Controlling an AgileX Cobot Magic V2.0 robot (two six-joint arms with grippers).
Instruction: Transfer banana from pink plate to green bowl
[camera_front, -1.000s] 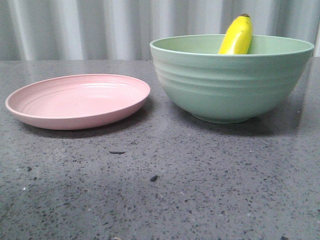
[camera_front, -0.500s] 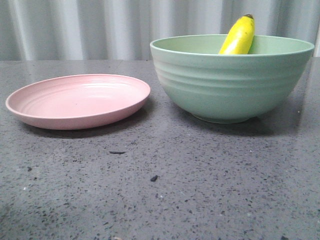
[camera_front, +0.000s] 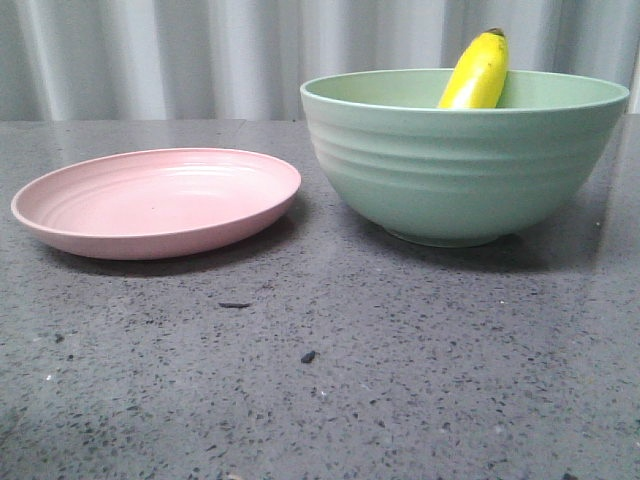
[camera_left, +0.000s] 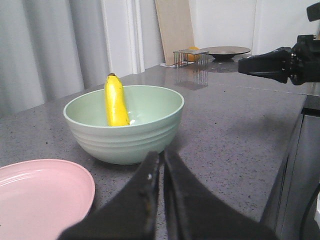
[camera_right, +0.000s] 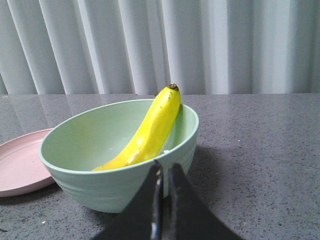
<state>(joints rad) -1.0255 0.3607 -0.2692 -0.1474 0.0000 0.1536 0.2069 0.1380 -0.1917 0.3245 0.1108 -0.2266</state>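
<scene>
The yellow banana (camera_front: 476, 72) leans inside the green bowl (camera_front: 460, 170), its dark tip sticking up over the far rim; it also shows as the banana (camera_left: 115, 102) in the bowl (camera_left: 125, 135) and as the banana (camera_right: 150, 132) in the bowl (camera_right: 115, 185). The pink plate (camera_front: 155, 200) lies bare to the bowl's left, and the plate (camera_left: 40, 197) and plate (camera_right: 17, 162) show in both wrist views. My left gripper (camera_left: 162, 157) is shut with nothing in it, away from the bowl. My right gripper (camera_right: 165, 170) is shut too, holding nothing, close to the bowl's side.
The grey speckled table (camera_front: 330, 370) carries small dark specks (camera_front: 308, 356). The right arm (camera_left: 280, 65) shows across the table in the left wrist view. A wire rack (camera_left: 190, 56) and a dark dish (camera_left: 227, 51) stand at the far end. Pale curtains hang behind.
The banana's tip has shifted slightly to the right and settled against the bowl's rim. Nothing else has moved.
</scene>
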